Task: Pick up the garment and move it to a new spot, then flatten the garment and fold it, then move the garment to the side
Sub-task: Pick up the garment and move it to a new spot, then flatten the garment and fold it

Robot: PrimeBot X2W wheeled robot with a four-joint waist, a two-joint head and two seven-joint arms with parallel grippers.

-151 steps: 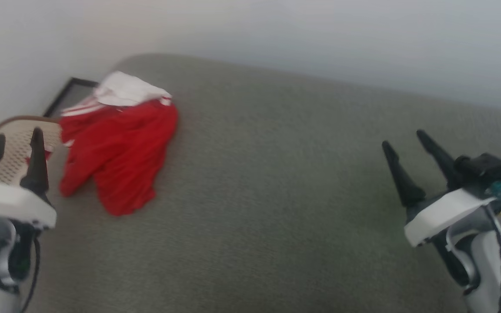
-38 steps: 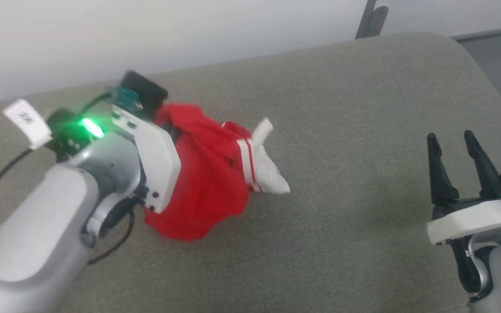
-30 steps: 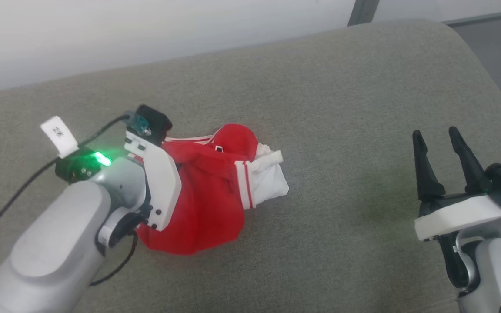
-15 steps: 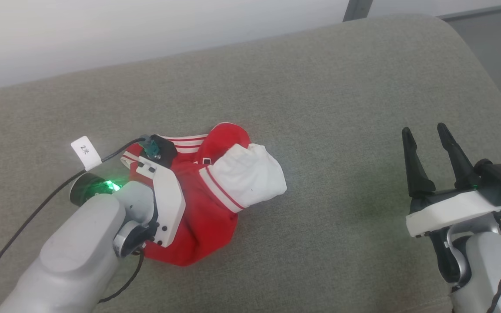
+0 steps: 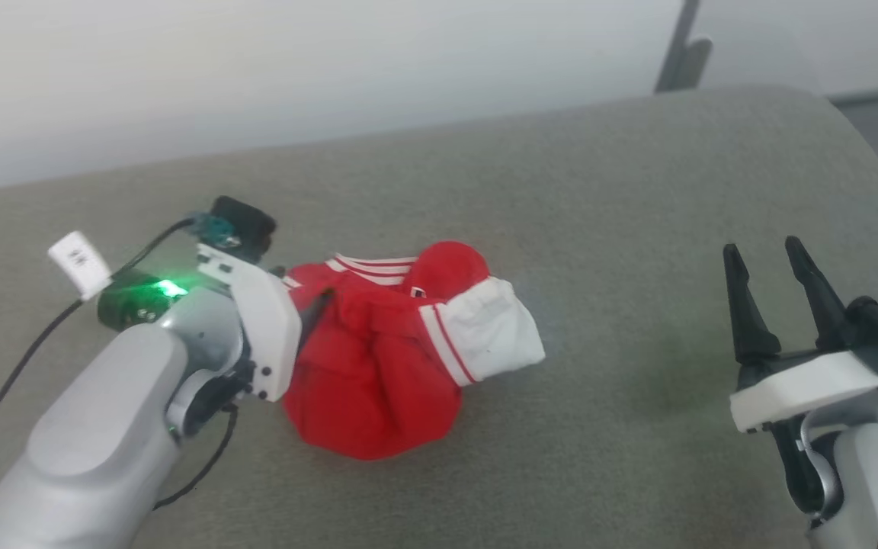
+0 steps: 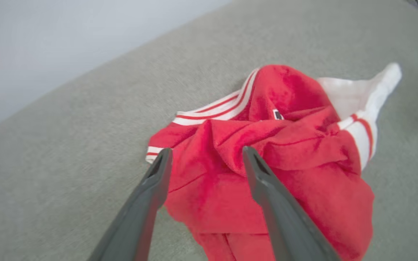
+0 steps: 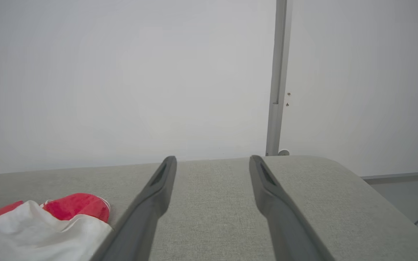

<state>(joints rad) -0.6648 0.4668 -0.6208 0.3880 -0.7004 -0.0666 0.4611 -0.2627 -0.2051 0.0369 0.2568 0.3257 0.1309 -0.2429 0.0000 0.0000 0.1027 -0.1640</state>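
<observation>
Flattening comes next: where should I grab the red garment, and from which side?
Probably pinch the white striped end poking out on the garment's right, coming from the right with the right end effector; it juts free of the bunched heap.

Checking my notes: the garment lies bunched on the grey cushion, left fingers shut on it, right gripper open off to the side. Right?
Not quite: the left wrist view shows the left gripper open, fingers apart, not shut on the garment. The rest holds: garment bunched on the cushion, right gripper open off to the side.
</observation>
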